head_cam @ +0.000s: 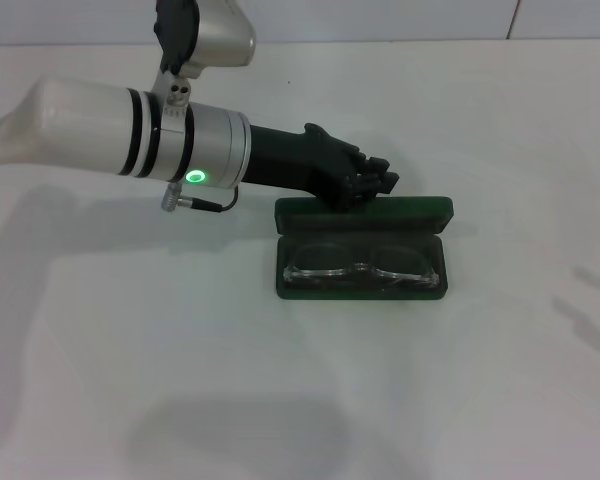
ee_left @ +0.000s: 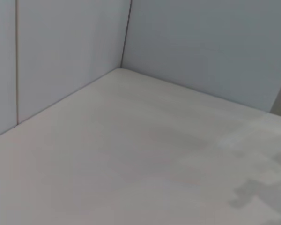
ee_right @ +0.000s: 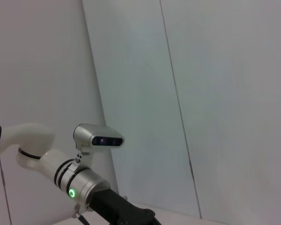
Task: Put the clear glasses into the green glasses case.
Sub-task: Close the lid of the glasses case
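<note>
Resting inside the open green glasses case [head_cam: 364, 252], the clear glasses [head_cam: 360, 270] sit at table centre. At its twelve o'clock, the left gripper [head_cam: 378, 184] touches the lid; whether its fingers are closed is unclear. Swing the lid gently shut.

You have the green glasses case [head_cam: 298, 288] lying open on the white surface, a dark green rectangular hard case with rounded corners, its long side running left to right across the head view and its lid [head_cam: 420, 214] folded back on the far side. Inside its near tray you can see the clear glasses [head_cam: 361, 266], a thin, colourless, nearly see-through frame with both lenses side by side along the case's length, resting flat against the dark lining within the case walls.
</note>
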### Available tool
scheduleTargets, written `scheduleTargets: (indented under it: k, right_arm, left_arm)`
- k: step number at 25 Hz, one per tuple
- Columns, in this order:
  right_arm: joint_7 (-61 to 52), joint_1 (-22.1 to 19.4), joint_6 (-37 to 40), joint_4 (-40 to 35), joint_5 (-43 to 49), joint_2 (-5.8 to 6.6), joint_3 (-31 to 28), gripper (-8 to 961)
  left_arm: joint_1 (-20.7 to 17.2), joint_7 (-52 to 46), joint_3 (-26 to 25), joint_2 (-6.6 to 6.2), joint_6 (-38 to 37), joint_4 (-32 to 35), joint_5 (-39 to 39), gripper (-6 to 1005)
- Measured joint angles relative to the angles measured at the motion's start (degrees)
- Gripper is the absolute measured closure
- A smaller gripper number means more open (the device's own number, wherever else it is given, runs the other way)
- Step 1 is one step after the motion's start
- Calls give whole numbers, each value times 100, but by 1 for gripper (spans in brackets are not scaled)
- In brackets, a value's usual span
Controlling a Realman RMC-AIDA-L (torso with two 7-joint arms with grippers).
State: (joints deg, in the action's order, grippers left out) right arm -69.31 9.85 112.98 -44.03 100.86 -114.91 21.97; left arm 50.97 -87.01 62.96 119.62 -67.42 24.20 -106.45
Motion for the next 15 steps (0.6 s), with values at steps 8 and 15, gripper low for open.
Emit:
scheduleTargets:
  k: [8, 15]
  right_arm:
    - [15, 24, -45, 40, -1, 6, -1, 464]
    - [68, 100, -105, 118, -5, 4, 3, 460]
  left_arm:
    - [-44, -8, 6, -10, 10, -4, -52, 809]
    - [-53, -9, 6, -9, 10, -4, -75, 808]
